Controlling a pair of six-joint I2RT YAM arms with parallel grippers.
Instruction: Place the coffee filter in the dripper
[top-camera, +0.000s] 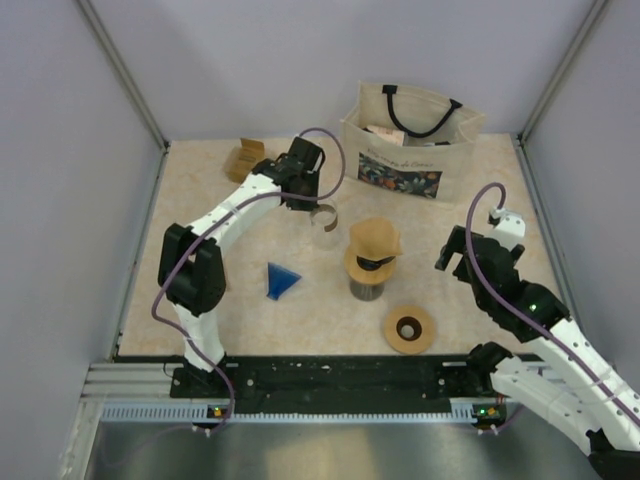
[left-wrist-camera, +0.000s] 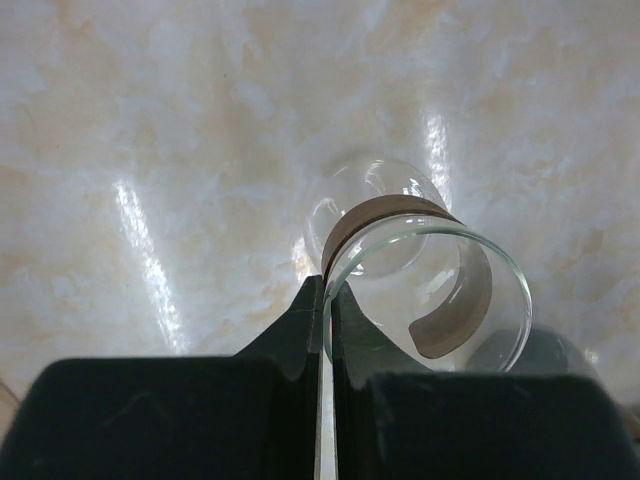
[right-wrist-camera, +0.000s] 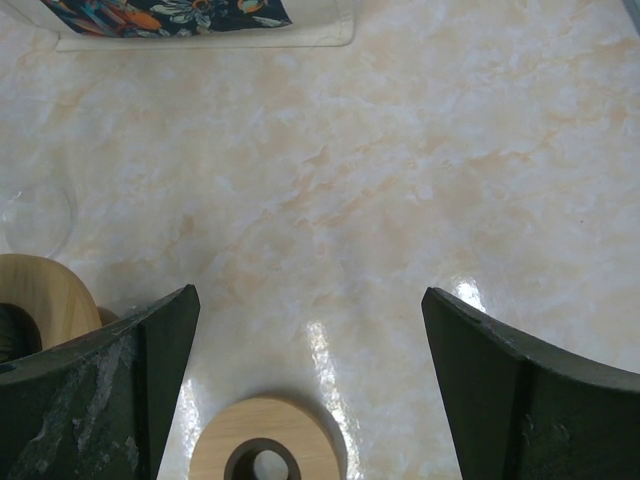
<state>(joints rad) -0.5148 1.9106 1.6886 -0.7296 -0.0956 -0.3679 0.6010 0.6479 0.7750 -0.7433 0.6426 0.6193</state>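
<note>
The clear glass dripper (top-camera: 323, 224) with a brown wooden collar (left-wrist-camera: 372, 214) stands on the table left of centre. My left gripper (top-camera: 304, 199) is shut on the dripper, its rim (left-wrist-camera: 430, 232) pinched between the two fingers (left-wrist-camera: 310, 310). The brown paper coffee filter (top-camera: 375, 238) lies on a wooden disc over a dark cup (top-camera: 367, 283), to the right of the dripper. My right gripper (top-camera: 458, 262) hangs open over the right side of the table, nothing between its fingers (right-wrist-camera: 165, 330).
A cloth tote bag (top-camera: 410, 140) stands at the back. A wooden ring (top-camera: 410, 328) lies near the front, also below the right gripper (right-wrist-camera: 262, 440). A blue triangular piece (top-camera: 281, 278) lies left of centre, a small cardboard box (top-camera: 245, 158) at the back left.
</note>
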